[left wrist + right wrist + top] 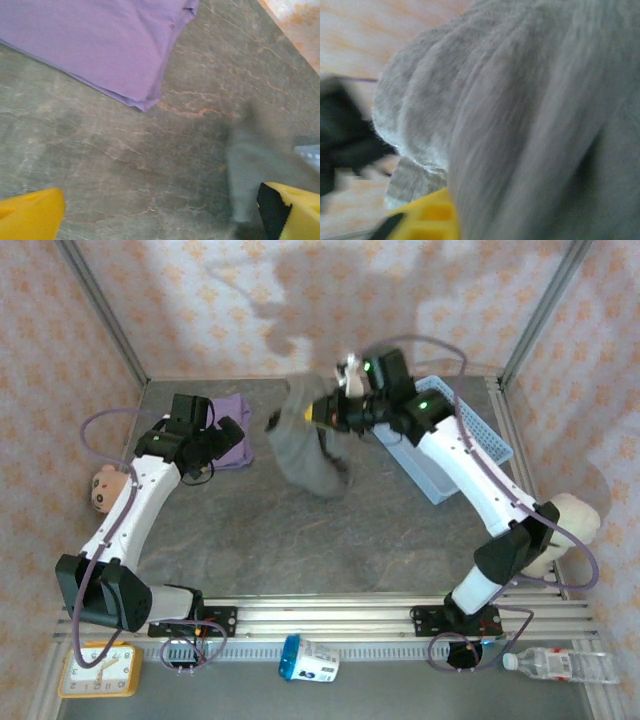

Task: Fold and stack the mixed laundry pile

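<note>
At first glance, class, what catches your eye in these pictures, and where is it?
The grey trousers hang from the right gripper, lifted at far centre. A purple shirt lies flat at far left, by the open left gripper. A blue basket sits far right.

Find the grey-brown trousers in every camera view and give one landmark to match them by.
Top external: the grey-brown trousers hang at upper centre, held up by the right gripper.
Left wrist: blurred grey shape at lower right.
Right wrist: close up, across centre and right.
Shared landmark: the peach patterned wall, in each view's upper part.
</note>
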Motion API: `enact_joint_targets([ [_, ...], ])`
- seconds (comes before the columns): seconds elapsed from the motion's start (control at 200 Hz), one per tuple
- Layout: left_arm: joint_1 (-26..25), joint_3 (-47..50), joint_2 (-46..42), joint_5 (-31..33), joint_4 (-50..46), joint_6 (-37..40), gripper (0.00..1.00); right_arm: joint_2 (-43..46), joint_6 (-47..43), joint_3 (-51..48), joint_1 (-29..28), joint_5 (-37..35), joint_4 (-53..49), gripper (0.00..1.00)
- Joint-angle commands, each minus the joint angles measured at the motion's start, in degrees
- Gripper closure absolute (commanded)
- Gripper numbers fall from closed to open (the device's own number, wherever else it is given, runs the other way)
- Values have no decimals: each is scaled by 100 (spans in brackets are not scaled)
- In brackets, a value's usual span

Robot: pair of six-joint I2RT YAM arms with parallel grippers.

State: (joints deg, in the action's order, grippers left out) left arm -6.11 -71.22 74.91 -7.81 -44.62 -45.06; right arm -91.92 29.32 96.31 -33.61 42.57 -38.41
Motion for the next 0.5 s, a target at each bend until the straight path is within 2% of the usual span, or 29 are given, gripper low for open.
enact_joint_targets([
  [0.0, 14, 161, -330, 327, -194, -101, 0, 622, 63, -1257, 85, -944, 244, 60],
  [0.1, -4, 348, -337, 73, -181, -106, 0, 925, -94, -2022, 147, -1533, 116, 52],
  [0.215, -199, 710, -355, -314, 62, -256, 0, 930, -252, -2351, 295, -2252, 36, 50],
  [0.38, -797, 1137, -334, -432, 319, -595, 0, 289, -210, -2266, 660, -3164, 216, 50],
  [0.495, -1059, 1498, -430, -538, 609, -823, 0, -512, -292, -1832, 842, -3369, 270, 50],
])
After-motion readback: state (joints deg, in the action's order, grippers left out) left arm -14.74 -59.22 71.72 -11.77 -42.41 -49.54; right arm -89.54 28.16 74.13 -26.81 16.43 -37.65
